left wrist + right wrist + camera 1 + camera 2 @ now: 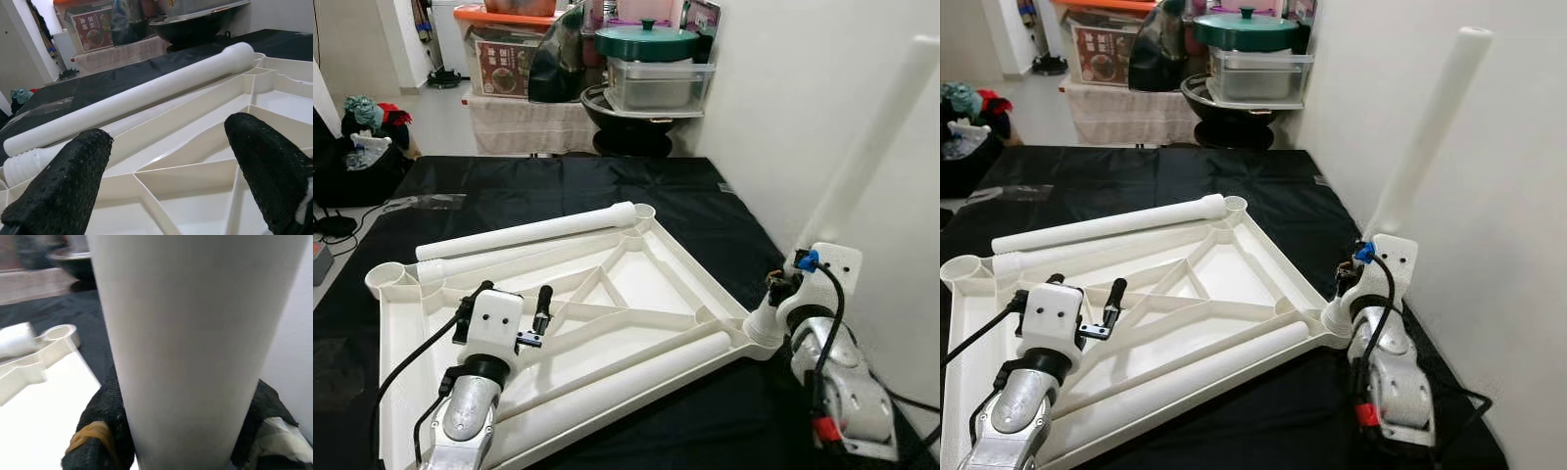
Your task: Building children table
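Observation:
A white plastic table top [658, 257] lies upside down on a black cloth, its ribs facing up. One white leg [1430, 127] stands upright in the socket at the right corner, and my right gripper [781, 286] is shut around its base; black fingers [110, 406] hug the tube on both sides. Two loose legs [529, 233] lie side by side along the far left edge. A third leg [626, 377] rests along the near edge. My left gripper [168, 137] hovers open over the ribs near the left side, holding nothing.
A white wall [803, 108] rises close on the right, just behind the upright leg. Beyond the black cloth [558, 186] stands a low shelf with a green lidded pot [646, 41], a clear box and a black wok. A dark bag [357, 157] sits far left.

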`<state>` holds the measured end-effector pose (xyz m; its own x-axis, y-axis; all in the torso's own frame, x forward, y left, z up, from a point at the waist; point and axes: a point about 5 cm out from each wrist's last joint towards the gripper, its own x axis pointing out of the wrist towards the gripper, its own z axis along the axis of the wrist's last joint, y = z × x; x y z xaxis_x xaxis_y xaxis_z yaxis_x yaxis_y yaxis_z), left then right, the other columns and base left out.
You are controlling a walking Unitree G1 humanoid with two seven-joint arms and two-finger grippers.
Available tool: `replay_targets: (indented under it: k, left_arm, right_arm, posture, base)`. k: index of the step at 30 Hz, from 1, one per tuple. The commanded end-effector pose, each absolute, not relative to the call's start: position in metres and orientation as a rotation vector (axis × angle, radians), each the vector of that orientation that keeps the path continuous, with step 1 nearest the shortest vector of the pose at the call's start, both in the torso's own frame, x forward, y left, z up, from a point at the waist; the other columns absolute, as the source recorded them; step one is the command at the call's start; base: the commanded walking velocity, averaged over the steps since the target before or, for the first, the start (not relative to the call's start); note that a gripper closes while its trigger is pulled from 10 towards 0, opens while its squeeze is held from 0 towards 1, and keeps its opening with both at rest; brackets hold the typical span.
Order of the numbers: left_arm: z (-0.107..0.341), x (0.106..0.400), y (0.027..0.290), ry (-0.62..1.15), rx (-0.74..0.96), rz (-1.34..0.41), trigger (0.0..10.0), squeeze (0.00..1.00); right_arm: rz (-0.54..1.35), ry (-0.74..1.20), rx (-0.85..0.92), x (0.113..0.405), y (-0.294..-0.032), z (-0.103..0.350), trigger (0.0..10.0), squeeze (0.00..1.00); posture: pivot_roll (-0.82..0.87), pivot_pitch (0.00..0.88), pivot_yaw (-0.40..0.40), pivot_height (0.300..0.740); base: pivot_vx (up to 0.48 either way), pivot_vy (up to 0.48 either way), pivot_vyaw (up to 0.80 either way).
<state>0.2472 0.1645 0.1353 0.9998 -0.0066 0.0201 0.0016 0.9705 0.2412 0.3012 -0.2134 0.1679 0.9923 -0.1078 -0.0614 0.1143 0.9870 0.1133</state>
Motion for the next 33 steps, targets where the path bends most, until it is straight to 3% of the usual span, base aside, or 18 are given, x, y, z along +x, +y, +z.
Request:
replay_targets:
  k: [1, 2, 3, 4, 6, 7, 8, 9, 14, 16, 19, 20, 21, 28, 29, 30, 33]
  left_arm:
    - [0.132, 0.248, 0.164, -0.010, 0.246, -0.009, 10.0, 0.00]
    - [0.132, 0.248, 0.164, -0.011, 0.244, -0.009, 10.0, 0.00]
    - [0.132, 0.248, 0.164, -0.011, 0.244, -0.009, 10.0, 0.00]
    - [0.132, 0.248, 0.163, -0.011, 0.243, -0.011, 10.0, 0.00]
    - [0.132, 0.248, 0.163, -0.011, 0.243, -0.011, 10.0, 0.00]
    - [0.132, 0.247, 0.161, -0.012, 0.242, -0.013, 10.0, 0.00]
    - [0.132, 0.246, 0.159, -0.013, 0.243, -0.016, 10.0, 0.00]
    - [0.131, 0.245, 0.158, -0.012, 0.243, -0.017, 10.0, 0.00]
    - [0.131, 0.244, 0.158, -0.011, 0.243, -0.010, 10.0, 0.00]
    - [0.132, 0.243, 0.158, -0.011, 0.243, -0.010, 10.0, 0.00]
    - [0.132, 0.243, 0.158, -0.011, 0.243, -0.010, 10.0, 0.00]
    - [0.132, 0.243, 0.157, -0.012, 0.243, -0.012, 10.0, 0.00]
    - [0.132, 0.243, 0.157, -0.012, 0.244, -0.017, 10.0, 0.00]
    - [0.132, 0.244, 0.157, -0.012, 0.246, -0.021, 10.0, 0.00]
    - [0.132, 0.243, 0.158, -0.012, 0.248, -0.019, 10.0, 0.00]
    - [0.133, 0.243, 0.159, -0.011, 0.248, -0.016, 10.0, 0.00]
    - [0.133, 0.243, 0.159, -0.012, 0.249, -0.013, 10.0, 0.00]
  right_arm:
    - [0.026, 0.068, 0.190, 0.304, -0.197, 0.164, 10.0, 0.00]
    - [0.190, 0.009, 0.208, 0.302, -0.191, 0.177, 10.0, 0.00]
    - [0.190, 0.009, 0.208, 0.302, -0.191, 0.177, 10.0, 0.00]
    - [0.401, -0.047, 0.186, 0.293, -0.183, 0.189, 10.0, 0.00]
    - [0.401, -0.047, 0.186, 0.293, -0.183, 0.189, 10.0, 0.00]
    - [0.554, -0.076, 0.158, 0.284, -0.179, 0.198, 10.0, 0.00]
    - [0.628, -0.077, 0.133, 0.279, -0.179, 0.200, 10.0, 0.59]
    - [0.659, -0.082, 0.119, 0.277, -0.179, 0.202, 10.0, 1.00]
    - [0.731, -0.069, 0.119, 0.272, -0.173, 0.202, 10.0, 1.00]
    - [0.903, -0.043, 0.118, 0.259, -0.162, 0.205, 10.0, 1.00]
    - [0.903, -0.043, 0.118, 0.259, -0.162, 0.205, 10.0, 1.00]
    - [0.974, -0.022, 0.085, 0.254, -0.159, 0.205, 10.0, 0.17]
    - [0.987, -0.008, 0.039, 0.258, -0.161, 0.203, 10.0, 0.00]
    - [0.972, 0.003, -0.006, 0.269, -0.168, 0.202, 10.0, 0.00]
    - [0.962, -0.002, -0.005, 0.276, -0.173, 0.205, 3.8, 0.00]
    - [0.954, -0.015, 0.007, 0.282, -0.177, 0.210, 0.0, 0.00]
    - [0.934, -0.040, 0.009, 0.289, -0.182, 0.216, 0.0, 0.00]
  posture:
    - [0.08, 0.000, -0.077, 0.740]
    - [0.08, 0.000, -0.077, 0.740]
    - [0.08, 0.000, -0.077, 0.740]
    - [0.08, 0.000, -0.079, 0.740]
    - [0.08, 0.000, -0.079, 0.740]
    - [0.08, 0.000, -0.081, 0.740]
    - [0.08, 0.000, -0.083, 0.740]
    - [0.09, 0.000, -0.086, 0.740]
    - [0.10, 0.000, -0.087, 0.740]
    - [0.10, 0.000, -0.086, 0.740]
    - [0.10, 0.000, -0.086, 0.740]
    - [0.09, 0.000, -0.084, 0.740]
    - [0.10, 0.000, -0.085, 0.740]
    - [0.10, 0.000, -0.088, 0.740]
    - [0.11, 0.000, -0.098, 0.740]
    - [0.11, 0.000, -0.101, 0.740]
    - [0.11, 0.000, -0.101, 0.740]
  base:
    - [0.000, 0.000, 0.00]
    - [0.000, 0.000, 0.00]
    - [0.000, 0.000, 0.00]
    - [0.000, 0.000, 0.00]
    - [0.000, 0.000, 0.00]
    - [0.000, 0.000, 0.00]
    - [0.000, 0.000, 0.00]
    - [0.000, 0.000, 0.00]
    - [0.000, 0.000, 0.00]
    - [0.000, 0.000, 0.00]
    - [0.000, 0.000, 0.00]
    - [0.000, 0.000, 0.00]
    - [0.000, 0.000, 0.00]
    - [0.000, 0.000, 0.00]
    - [0.000, 0.000, 0.00]
    - [0.000, 0.000, 0.00]
    - [0.000, 0.000, 0.00]
